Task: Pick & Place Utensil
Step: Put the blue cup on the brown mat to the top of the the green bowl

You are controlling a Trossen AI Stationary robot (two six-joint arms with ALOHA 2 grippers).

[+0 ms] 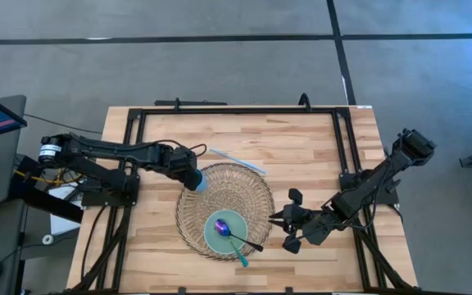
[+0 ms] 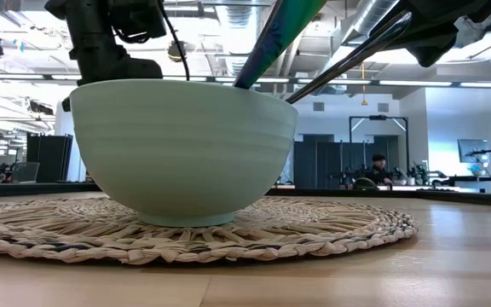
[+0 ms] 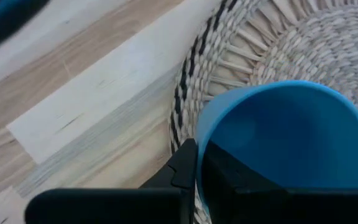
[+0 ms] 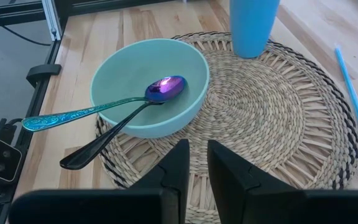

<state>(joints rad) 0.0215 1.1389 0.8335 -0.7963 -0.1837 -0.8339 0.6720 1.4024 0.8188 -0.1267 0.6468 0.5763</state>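
Two spoons (image 4: 129, 102) rest in the green bowl (image 4: 149, 84) on the woven mat (image 4: 272, 124), the left gripper (image 1: 193, 182) fingers clamp the blue cup (image 3: 291, 134), and the right gripper (image 1: 288, 231) hangs spread beside the mat.

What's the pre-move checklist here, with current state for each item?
1. Spoons in bowl: ok. Both the teal-handled spoon and the black spoon rest in the bowl, handles over the rim.
2. Bowl seated on woven mat: ok, upright.
3. Right gripper clear of utensils: ok, empty, beside the mat's edge, not touching either spoon.
4. Left gripper grip on blue cup: ok, fingers pinch the cup wall.
5. Cup placement: ok, it stands upright on the mat.
6. Blue straw: not ok if it is to go in the cup; it lies on the table beyond the mat.
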